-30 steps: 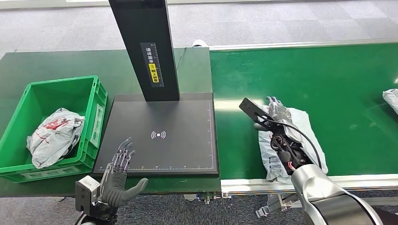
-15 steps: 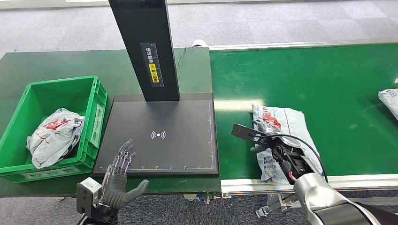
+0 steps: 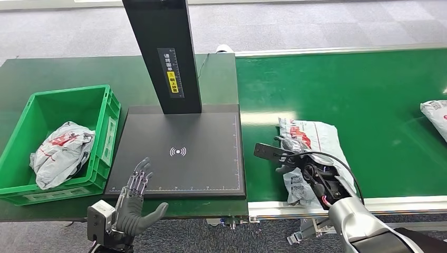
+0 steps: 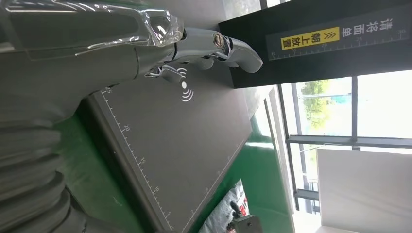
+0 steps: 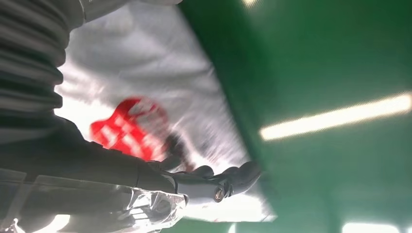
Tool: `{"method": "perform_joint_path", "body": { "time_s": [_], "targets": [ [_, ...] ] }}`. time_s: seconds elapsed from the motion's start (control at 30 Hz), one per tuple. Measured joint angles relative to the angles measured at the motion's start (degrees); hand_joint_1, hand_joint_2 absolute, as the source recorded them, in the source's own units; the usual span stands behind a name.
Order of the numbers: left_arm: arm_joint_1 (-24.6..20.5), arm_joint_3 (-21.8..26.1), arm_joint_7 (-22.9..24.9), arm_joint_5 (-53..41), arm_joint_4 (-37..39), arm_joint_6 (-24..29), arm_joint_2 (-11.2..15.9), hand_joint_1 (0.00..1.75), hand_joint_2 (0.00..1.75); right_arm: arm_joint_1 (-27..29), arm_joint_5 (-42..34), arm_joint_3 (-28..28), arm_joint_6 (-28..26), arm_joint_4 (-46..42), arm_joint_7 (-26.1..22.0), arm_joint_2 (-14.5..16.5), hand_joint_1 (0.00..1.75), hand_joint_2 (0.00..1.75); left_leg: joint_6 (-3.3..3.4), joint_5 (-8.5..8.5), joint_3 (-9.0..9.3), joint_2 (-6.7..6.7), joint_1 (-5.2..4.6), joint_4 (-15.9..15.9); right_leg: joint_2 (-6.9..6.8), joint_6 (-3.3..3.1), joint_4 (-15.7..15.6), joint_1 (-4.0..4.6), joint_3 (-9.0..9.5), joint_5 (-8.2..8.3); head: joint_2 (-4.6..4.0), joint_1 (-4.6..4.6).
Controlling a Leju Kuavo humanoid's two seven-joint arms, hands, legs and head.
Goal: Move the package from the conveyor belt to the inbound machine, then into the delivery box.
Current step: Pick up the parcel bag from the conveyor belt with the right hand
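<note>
A grey plastic package (image 3: 321, 138) with red print lies on the green conveyor belt (image 3: 369, 84), close to its near edge. My right hand (image 3: 296, 158) sits on the package's left part, fingers open over the plastic; the right wrist view shows those dark fingers (image 5: 214, 177) extended over the package (image 5: 145, 87). The inbound machine's black plate (image 3: 179, 158) and black post (image 3: 163, 52) stand left of the belt. My left hand (image 3: 136, 204) hovers open at the plate's near edge, fingers spread, and its fingertips reach over the plate (image 4: 165, 145). The green delivery box (image 3: 112, 124) stands far left.
Inside the box lies another grey package (image 3: 60, 153). A further package (image 3: 435, 112) rides the belt at the right edge. The belt's metal rail (image 3: 379, 203) runs along its near side. Dark green tabletop (image 3: 63, 71) lies behind the box.
My right hand drew back toward me along the package and its fingers stayed open over it. Both belt packages drifted left. The left hand barely moved.
</note>
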Motion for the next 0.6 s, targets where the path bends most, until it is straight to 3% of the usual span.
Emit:
{"method": "perform_joint_path", "body": {
  "time_s": [0.27,0.6],
  "targets": [
    [1.92,0.79,0.19,-0.61,-1.68,-0.04,-0.63,0.0,1.75,2.28,1.94,0.5,-7.99,-6.27,4.5,-1.18,0.0,1.75,0.01,-0.02,0.0,0.02,0.0,0.0,0.0,0.0,0.0,0.0,-0.01,0.0,0.0,0.01],
    [2.53,1.68,-0.03,-0.8,-2.4,-0.51,-1.14,0.0,1.75,3.12,3.66,0.51,-11.06,-11.91,6.05,-1.53,0.0,1.75,0.01,-0.01,0.02,0.01,0.0,0.0,0.0,0.0,0.0,0.0,0.0,0.0,0.0,0.01]
  ]
}}
